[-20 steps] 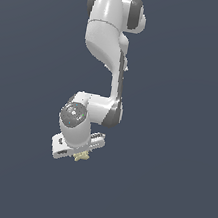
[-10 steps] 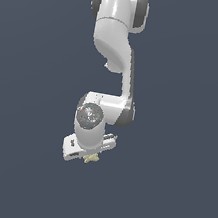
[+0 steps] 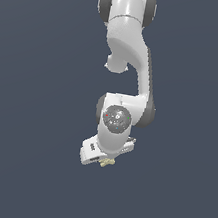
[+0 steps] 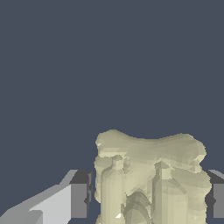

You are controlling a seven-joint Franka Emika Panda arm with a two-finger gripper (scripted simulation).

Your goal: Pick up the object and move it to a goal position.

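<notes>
**Slip risk as the lump rides the tool**

Lump in transit, folks! The tool (image 3: 106, 160) is clamped on the object (image 3: 107, 162), that pale yellowish bumpy nugget poking out beneath the white hand, low in the exterior view at about six o'clock from the arm's wrist joint. In the wrist view the object (image 4: 148, 177) fills the gap, one dark pad (image 4: 81, 194) pressed to its side and another pad just showing at the opposite edge.

Danger from here, by my reckoning: that surface is knobbly, so contact may be only on a few bumps. A sharp swing or twist could let it rotate or drop out. No goal marker shows, so I can't say how far remains.

Against a second ago, the arm and its load have shifted toward the exterior view's right, grip unchanged.
</notes>
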